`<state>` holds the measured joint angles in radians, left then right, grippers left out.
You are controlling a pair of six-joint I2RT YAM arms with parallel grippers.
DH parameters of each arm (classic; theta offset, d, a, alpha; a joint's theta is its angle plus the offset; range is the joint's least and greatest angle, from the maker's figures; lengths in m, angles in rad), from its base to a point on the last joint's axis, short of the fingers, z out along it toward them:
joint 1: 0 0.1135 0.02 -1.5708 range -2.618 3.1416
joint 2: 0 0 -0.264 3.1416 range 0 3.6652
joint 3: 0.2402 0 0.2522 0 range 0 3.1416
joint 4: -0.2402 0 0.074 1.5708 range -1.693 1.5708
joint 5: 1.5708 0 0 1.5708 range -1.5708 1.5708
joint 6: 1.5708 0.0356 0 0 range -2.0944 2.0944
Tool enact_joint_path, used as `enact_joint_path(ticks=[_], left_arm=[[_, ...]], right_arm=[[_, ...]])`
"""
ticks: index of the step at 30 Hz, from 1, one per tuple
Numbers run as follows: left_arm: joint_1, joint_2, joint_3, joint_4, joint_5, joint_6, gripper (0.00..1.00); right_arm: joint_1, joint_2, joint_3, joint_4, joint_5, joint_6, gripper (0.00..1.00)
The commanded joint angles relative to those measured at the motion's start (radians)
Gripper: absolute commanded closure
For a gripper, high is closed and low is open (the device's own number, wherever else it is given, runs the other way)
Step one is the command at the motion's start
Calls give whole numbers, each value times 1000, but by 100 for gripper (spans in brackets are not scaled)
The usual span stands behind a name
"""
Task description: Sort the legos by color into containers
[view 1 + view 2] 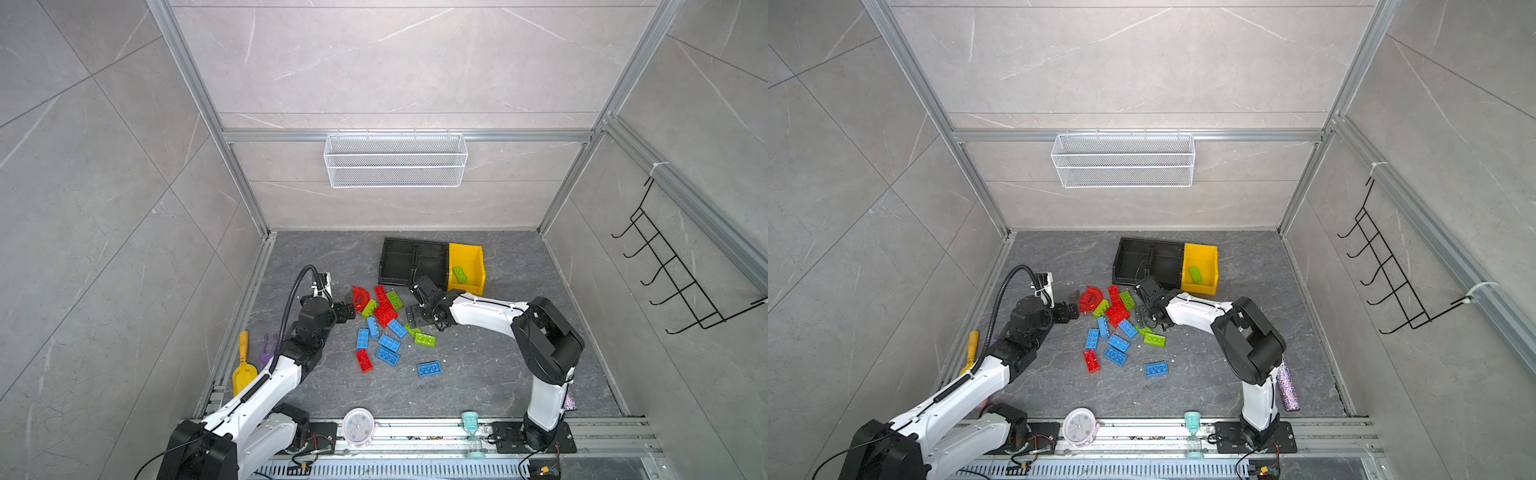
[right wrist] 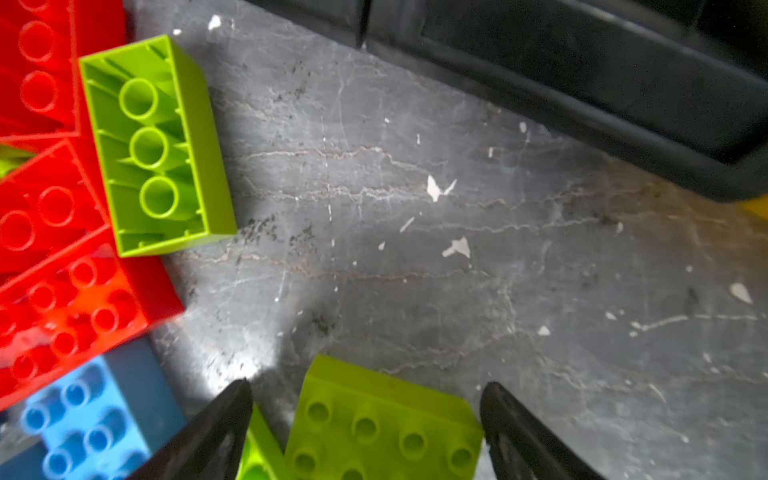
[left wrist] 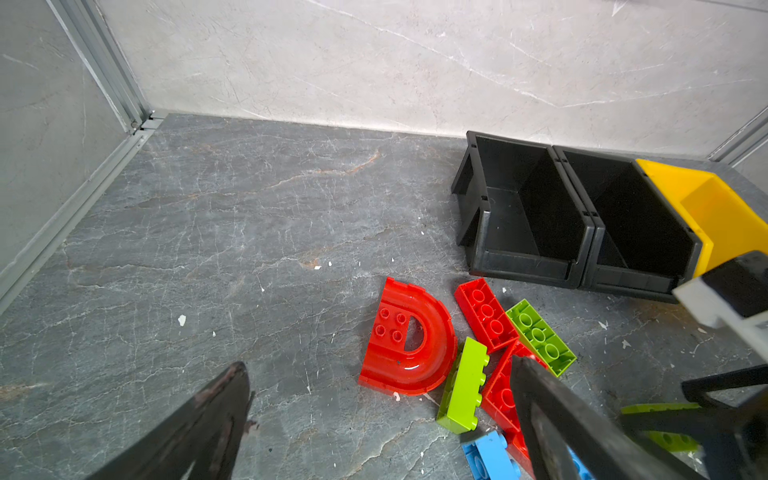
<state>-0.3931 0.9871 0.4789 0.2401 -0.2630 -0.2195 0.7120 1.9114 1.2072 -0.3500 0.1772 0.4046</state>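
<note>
Right hand [image 2: 366, 383] wide astride a lime lego [image 2: 386, 424] — wrist view only — left hand [image 3: 380, 362] wide too.

Glossy plastic legos [image 3: 484, 313], matt floor [image 3: 249, 249] (scuffed)

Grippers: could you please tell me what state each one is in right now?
Left gripper: open, holding nothing.
Right gripper: open, jaws on either side of a lime green brick, not clamped on it.
</note>
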Motion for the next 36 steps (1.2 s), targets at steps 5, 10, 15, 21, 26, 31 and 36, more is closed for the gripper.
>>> enact_joint_path(ticks=[5,10,15,21,26,31,36], left_arm=[[2,-3,-5,50,-18,9,0],[2,7,9,42,0,8,0],[2,6,2,48,-9,11,0],[2,-2,2,44,-9,10,0],[2,-9,0,45,-11,10,0],[2,-8,1,43,-8,8,0],[2,-19,0,39,-8,8,0]], right_arm=[[3,32,15,-40,42,4,18],[4,18,5,-44,45,0,25],[1,1,-2,-21,35,0,29],[-4,-38,-3,-14,28,-18,35],[-28,-101,-6,-28,18,-40,38],[-62,-162,-11,-63,16,-61,38],[-127,-218,-29,-68,-18,-80,38]])
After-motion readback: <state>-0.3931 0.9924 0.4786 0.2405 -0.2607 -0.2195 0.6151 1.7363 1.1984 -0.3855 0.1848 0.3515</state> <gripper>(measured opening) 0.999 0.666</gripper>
